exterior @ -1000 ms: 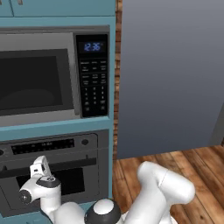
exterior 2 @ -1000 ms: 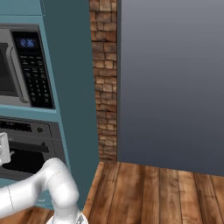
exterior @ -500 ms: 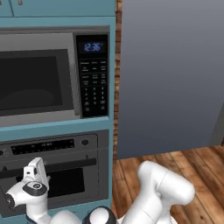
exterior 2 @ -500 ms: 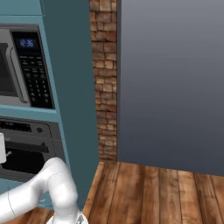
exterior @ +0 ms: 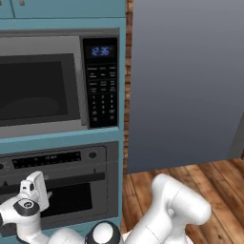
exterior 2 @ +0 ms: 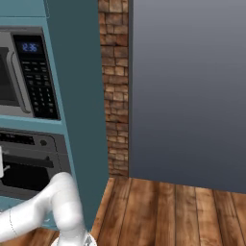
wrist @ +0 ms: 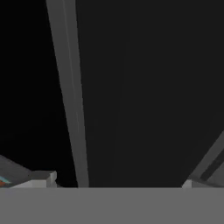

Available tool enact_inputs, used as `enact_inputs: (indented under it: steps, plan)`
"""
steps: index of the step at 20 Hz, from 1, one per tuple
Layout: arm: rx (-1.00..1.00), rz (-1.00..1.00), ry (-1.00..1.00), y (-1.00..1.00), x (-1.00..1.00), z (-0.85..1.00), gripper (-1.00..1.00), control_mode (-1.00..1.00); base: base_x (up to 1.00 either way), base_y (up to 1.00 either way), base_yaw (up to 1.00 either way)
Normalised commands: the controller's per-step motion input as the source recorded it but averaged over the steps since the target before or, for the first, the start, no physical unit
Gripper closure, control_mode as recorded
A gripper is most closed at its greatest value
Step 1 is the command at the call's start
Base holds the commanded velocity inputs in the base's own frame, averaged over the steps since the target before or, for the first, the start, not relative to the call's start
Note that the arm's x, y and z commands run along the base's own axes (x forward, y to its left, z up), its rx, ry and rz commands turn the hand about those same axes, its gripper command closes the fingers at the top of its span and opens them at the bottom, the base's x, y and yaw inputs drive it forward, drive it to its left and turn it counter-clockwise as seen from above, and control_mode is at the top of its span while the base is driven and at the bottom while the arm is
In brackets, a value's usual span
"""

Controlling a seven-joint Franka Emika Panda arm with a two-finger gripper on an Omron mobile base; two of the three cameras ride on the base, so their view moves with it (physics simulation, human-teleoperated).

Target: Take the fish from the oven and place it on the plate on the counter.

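Oven (exterior: pixel 71 190) door closed; fingers (wrist: pixel 41 178) spread wide, holding nothing, close against bar handle (exterior: pixel 71 179) below microwave (exterior: pixel 52 86).

Glossy white rounded arm (exterior: pixel 176 209), dark joint caps.

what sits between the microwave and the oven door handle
In the left base view, under the microwave comes a teal cabinet strip, then the oven's dark control strip, then the handle.
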Motion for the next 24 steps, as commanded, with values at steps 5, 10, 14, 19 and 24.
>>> enact_inputs:
  steps: [5,10,14,19,24]
  plan:
    - [0.11,0.58,-0.25,-0.70,0.14,-0.02,-1.00,-1.00,0.00,0.00,0.00]
    - [0.09,0.63,-0.17,-0.75,0.26,-0.03,-1.00,-1.00,0.00,0.00,0.00]
    - [0.08,0.37,0.00,-0.76,0.87,0.00,-1.00,-1.00,0.00,0.00,0.00]
    - [0.09,0.04,0.00,-0.72,0.45,-0.02,-1.00,-1.00,0.00,0.00,0.00]
    - [0.00,0.00,0.00,0.01,0.12,0.00,1.00,-1.00,0.00,0.00,0.00]
